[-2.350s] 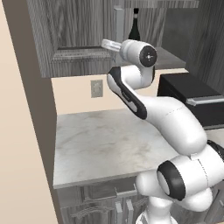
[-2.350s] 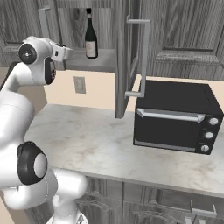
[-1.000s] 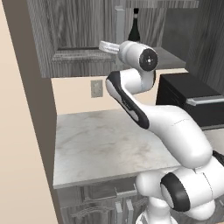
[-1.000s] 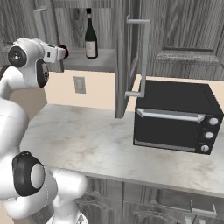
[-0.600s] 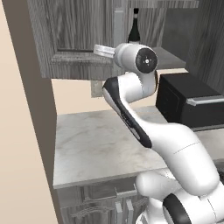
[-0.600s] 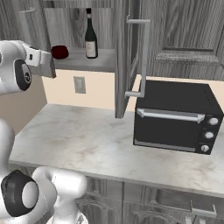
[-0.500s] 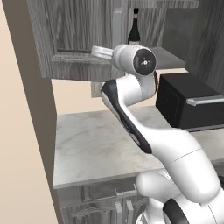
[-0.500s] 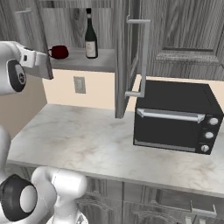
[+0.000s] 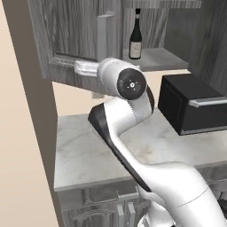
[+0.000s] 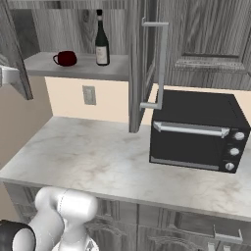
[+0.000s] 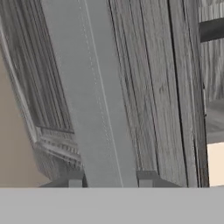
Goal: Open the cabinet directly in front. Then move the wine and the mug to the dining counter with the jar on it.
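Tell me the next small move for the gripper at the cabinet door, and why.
Probably keep pulling the left door's bar handle to swing the door further open. The right door already stands wide open but the left only partly, with the wine and the mug exposed on the shelf, and the gripper straddles the handle, so the opening can go on.

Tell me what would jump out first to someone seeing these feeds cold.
Probably the open cabinet: both doors stand swung out, and on its shelf the wine stands upright with the mug apart to its left in the right base view. Next, the white arm reaching up to the left door's silver handle, which runs between the fingers in the hand view. Below, a black toaster oven sits on the marble worktop.
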{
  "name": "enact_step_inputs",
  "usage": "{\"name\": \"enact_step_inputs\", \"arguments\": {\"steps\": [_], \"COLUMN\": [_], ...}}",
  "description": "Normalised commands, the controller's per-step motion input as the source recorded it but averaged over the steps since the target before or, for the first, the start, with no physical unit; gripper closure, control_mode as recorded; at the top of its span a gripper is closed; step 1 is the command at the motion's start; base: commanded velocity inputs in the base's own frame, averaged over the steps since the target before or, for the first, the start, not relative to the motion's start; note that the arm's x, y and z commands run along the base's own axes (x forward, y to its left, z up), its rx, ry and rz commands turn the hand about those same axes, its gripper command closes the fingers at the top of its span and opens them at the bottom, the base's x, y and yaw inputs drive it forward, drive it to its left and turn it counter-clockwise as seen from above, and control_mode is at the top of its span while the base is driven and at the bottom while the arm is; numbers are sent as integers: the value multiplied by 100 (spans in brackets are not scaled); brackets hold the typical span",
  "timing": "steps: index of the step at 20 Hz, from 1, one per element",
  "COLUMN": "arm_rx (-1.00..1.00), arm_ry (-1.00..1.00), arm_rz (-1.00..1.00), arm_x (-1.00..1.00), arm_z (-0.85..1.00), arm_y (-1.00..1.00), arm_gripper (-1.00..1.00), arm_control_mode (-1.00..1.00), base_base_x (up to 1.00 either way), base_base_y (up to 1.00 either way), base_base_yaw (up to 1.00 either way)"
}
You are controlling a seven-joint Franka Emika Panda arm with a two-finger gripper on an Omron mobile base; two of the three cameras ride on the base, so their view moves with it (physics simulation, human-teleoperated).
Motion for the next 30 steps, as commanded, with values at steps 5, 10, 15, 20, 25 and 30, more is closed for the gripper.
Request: {"name": "enact_step_inputs", "arguments": {"steps": [5, 10, 15, 20, 25, 30], "arm_rx": [0, 0, 0, 0, 10, 10], "arm_ry": [3, 2, -1, -20, -20, -12], "arm_rz": [-6, 0, 0, 14, 40, 44], "arm_x": [-69, -9, -88, -87, -55, -8], "arm_z": [-7, -1, -32, -13, 0, 0], "arm_y": [100, 15, 0, -40, -100, -99], "arm_gripper": [-100, -100, -100, -100, -100, -100], "arm_control_mode": [-100, -100, -100, -100, -100, -100], "base_base_x": [0, 0, 0, 0, 0, 0], "base_base_y": [0, 0, 0, 0, 0, 0], "base_base_yaw": [0, 0, 0, 0, 0, 0]}}
